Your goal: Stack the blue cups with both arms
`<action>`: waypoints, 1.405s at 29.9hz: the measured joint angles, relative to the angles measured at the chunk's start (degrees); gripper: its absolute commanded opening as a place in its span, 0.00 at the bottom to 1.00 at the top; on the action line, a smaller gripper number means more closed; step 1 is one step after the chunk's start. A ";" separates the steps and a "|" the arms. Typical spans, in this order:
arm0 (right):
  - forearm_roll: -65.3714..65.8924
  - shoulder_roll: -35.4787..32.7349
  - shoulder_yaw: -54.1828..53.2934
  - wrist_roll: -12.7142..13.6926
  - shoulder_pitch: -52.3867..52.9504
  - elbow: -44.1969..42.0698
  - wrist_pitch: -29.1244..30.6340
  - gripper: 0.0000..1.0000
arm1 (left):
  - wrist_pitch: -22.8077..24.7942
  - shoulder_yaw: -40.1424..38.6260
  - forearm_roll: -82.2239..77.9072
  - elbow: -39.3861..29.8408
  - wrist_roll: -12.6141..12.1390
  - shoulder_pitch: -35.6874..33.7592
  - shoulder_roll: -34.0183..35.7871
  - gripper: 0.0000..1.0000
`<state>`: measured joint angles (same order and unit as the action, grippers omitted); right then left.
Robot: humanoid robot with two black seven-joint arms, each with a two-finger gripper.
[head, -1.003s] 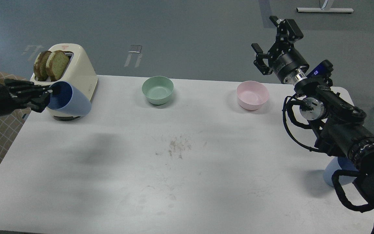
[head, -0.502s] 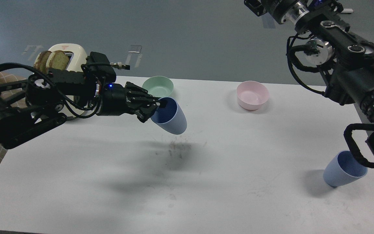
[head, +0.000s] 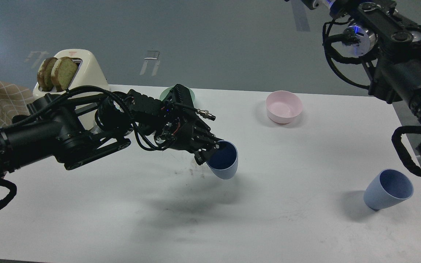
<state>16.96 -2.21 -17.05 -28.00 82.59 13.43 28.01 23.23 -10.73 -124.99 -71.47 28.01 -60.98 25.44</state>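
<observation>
My left gripper [head: 210, 150] is shut on the rim of a pale-blue cup [head: 224, 160] and holds it above the middle of the white table [head: 122, 219], mouth tilted up toward me. The second blue cup [head: 387, 189] stands upright near the table's right edge, with nothing touching it. My right arm [head: 397, 54] rises at the upper right and its far end runs out of the top of the view, so its gripper does not show.
A pink bowl [head: 283, 106] stands at the back right. A mint-green bowl [head: 166, 93] at the back centre is mostly hidden behind my left arm. A cream toaster [head: 82, 69] with two toast slices stands at the back left. Dark smudges mark the table centre.
My left arm has carried the cup from the back left by the toaster to the table's middle and lowered it. My right arm has risen; its gripper has left the view.
</observation>
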 measured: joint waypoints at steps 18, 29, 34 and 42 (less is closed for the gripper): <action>-0.18 0.95 0.02 0.00 -0.55 -0.08 -0.02 1.00 | 4.77 3.17 -0.02 1.20 -0.01 -1.59 -1.68 0.13; -0.06 0.89 0.09 -0.01 -0.76 -0.07 -0.02 1.00 | 4.77 3.70 -0.01 1.77 -0.01 -1.79 -1.74 0.74; -0.01 0.58 0.09 -0.01 -0.76 -0.07 -0.02 1.00 | 4.78 2.98 -0.01 1.44 0.00 -2.68 -0.60 0.96; 0.00 -2.29 1.39 -0.02 -0.76 0.50 -0.02 1.00 | 4.78 0.06 11.31 1.22 -0.01 -10.99 6.37 0.97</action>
<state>16.96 -4.50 -15.66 -28.01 81.83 13.93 27.99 28.00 -10.67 -113.68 -70.25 27.99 -71.97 31.81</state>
